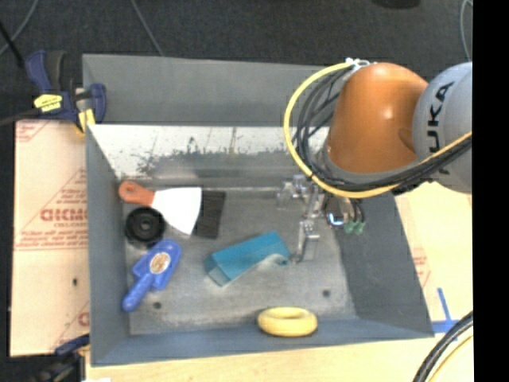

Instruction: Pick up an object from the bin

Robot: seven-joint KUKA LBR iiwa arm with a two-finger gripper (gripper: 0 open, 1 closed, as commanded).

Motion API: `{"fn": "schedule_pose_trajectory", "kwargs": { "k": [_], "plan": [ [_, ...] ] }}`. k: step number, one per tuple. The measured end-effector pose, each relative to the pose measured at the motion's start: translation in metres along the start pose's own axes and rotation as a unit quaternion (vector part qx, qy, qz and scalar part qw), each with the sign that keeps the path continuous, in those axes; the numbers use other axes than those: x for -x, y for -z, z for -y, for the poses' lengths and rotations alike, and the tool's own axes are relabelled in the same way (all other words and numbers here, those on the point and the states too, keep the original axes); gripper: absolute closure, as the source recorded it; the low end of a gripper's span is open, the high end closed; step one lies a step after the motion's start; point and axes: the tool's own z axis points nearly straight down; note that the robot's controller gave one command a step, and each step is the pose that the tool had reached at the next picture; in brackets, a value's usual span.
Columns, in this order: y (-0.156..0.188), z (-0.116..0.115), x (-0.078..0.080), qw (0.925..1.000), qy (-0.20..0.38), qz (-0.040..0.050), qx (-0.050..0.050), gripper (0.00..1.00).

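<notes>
My gripper hangs at the right end of the teal block mid-frame, its jaws' state I cannot tell, and the block looks light, stiff and smooth, so I'd pinch across its long sides.

The gripper sits low in the grey bin, just beside the right end of a teal wedge-shaped block at mid-floor. Left of the block lie a blue handled toy, a black disc and an orange-handled brush. A yellow ring lies at the front wall.
</notes>
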Motion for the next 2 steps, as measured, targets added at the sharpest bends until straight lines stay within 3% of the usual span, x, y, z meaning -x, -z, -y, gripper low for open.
{"fn": "schedule_pose_trajectory", "kwargs": {
  "k": [1, 2],
  "plan": [
    [0.005, 0.000, 0.001, 1.0000, 0.000, 0.0042, 0.000, 0.00],
    [-0.036, 0.002, 0.004, 0.9998, -0.017, 0.0077, 0.000, 0.00]
  ]
}}
